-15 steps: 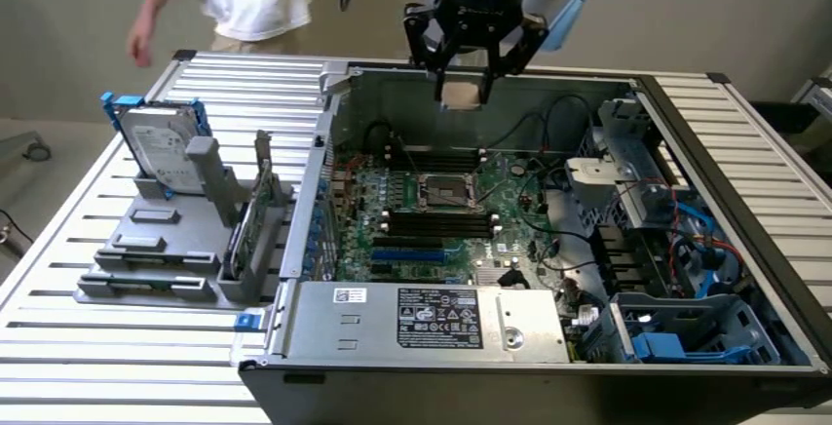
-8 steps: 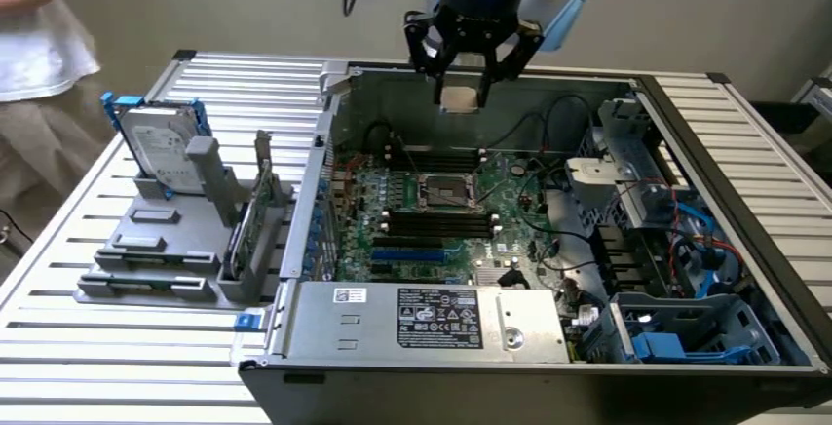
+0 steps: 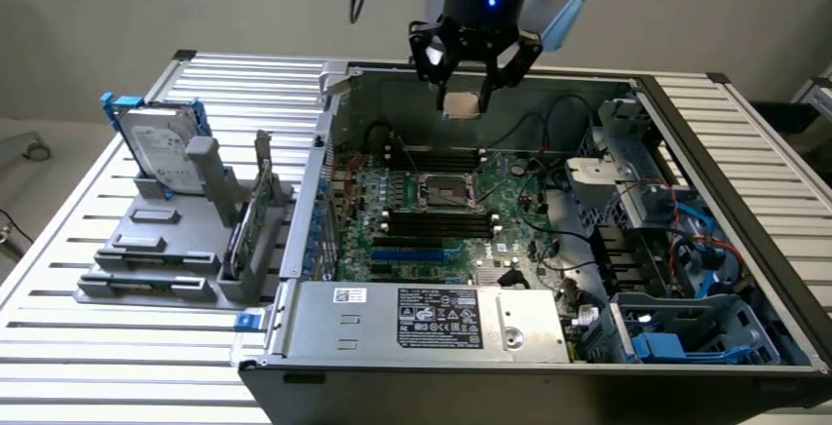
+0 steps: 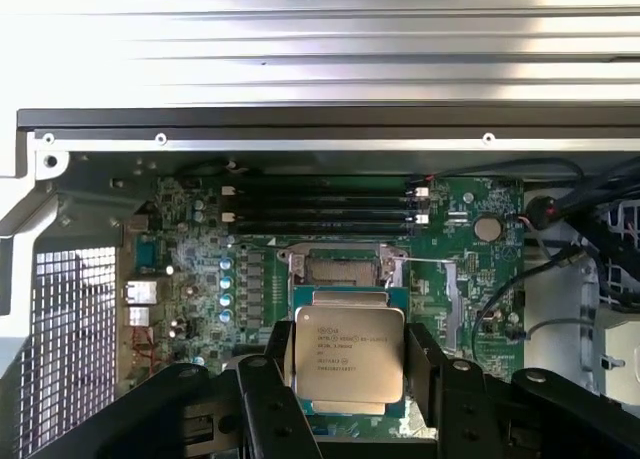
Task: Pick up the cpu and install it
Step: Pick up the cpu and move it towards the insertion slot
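Holding the cpu (image 3: 462,105) (image 4: 348,354) by two opposite edges, my jaws closed on it at a fairly wide spread; gripper (image 3: 466,94) (image 4: 348,374) hangs above the open computer case (image 3: 728,142), near its far wall in the exterior view; cpu is in the air, flat, silver lid facing the wrist camera, not touching the motherboard (image 3: 430,240) (image 4: 200,239); the lid carries several lines of small dark print, too fine for me to read; below it the CPU socket (image 3: 451,192) (image 4: 345,271) sits open, metal frame around a dark centre; wrist view puts the cpu partly over the socket's near edge; black memory slots (image 4: 320,204) run just beyond the socket; round coin cell battery (image 4: 487,227) sits off to one side; power supply (image 3: 430,318) at the case's near edge has a black label with white marks and a small white sticker, text unreadable; on the exterior view's left, a hard drive (image 3: 163,147) with white label stands upright in a grey rack on the slatted table (image 3: 65,269).
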You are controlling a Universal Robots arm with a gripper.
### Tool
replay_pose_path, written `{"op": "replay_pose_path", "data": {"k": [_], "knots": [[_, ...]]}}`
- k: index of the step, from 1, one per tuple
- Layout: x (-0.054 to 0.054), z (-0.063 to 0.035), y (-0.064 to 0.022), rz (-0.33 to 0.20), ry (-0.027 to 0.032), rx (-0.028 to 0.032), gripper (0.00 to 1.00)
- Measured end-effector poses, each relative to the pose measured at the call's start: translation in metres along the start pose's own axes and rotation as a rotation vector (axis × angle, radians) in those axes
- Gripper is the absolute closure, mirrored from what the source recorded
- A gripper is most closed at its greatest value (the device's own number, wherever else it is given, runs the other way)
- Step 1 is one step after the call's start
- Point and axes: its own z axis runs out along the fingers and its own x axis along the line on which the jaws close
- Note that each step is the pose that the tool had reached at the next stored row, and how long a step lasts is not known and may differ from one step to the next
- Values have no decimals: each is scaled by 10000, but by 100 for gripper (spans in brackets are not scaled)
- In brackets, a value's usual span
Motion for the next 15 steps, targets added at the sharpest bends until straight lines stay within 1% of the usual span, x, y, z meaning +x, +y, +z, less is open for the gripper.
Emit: {"op": "replay_pose_path", "data": {"k": [10,15], "knots": [[-27,180,50,0,0,2,45],[-26,181,51,1,5,5,45]]}}
